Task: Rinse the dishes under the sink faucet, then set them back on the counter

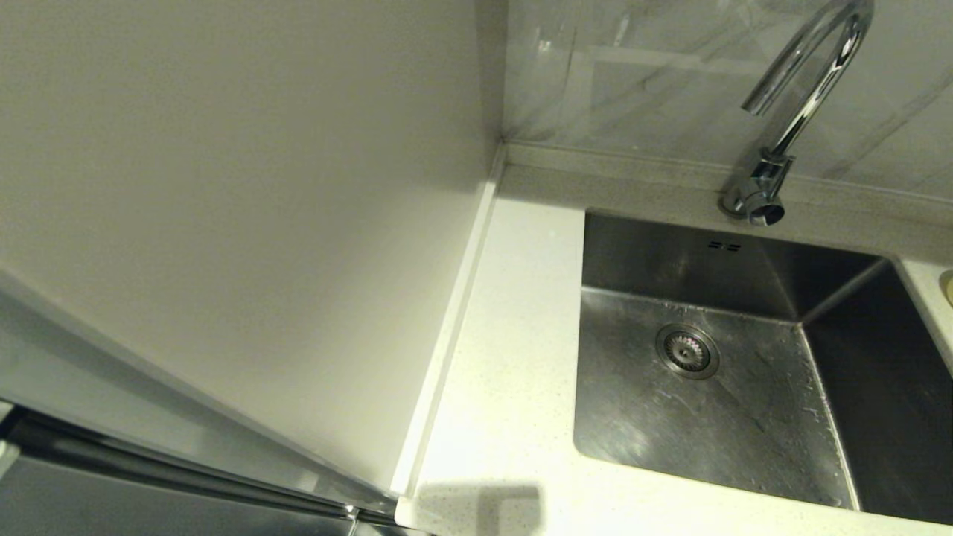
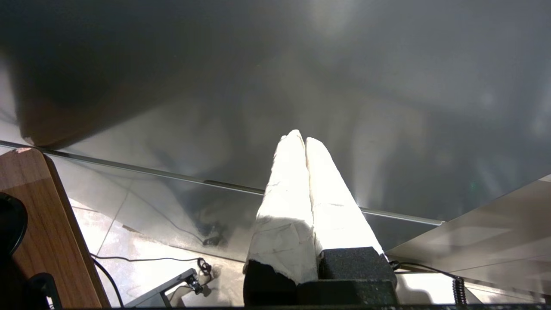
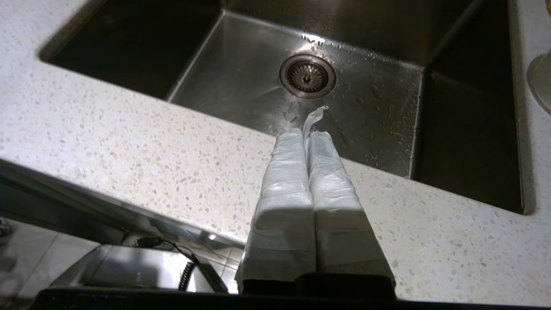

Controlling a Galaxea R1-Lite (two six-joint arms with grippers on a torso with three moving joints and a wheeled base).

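Observation:
The steel sink (image 1: 752,424) lies empty, with its round strainer drain (image 1: 686,351) and two overflow slots on the back wall. The chrome gooseneck faucet (image 1: 808,97) stands behind it; no water shows. Only a sliver of a pale round bowl rim (image 1: 947,288) shows on the counter right of the sink, and the rim (image 3: 540,79) appears again in the right wrist view. The other bowls are out of view. My right gripper (image 3: 306,133) is shut and empty, low before the counter's front edge and pointing at the sink (image 3: 258,82). My left gripper (image 2: 302,138) is shut and empty, facing a grey cabinet front.
The speckled white counter (image 1: 514,357) runs left of the sink and along its front (image 3: 129,142). A plain pale side panel (image 1: 238,223) rises at the left. A marbled backsplash stands behind the faucet. Cables lie on the tiled floor (image 2: 142,258) beside a wooden board (image 2: 47,224).

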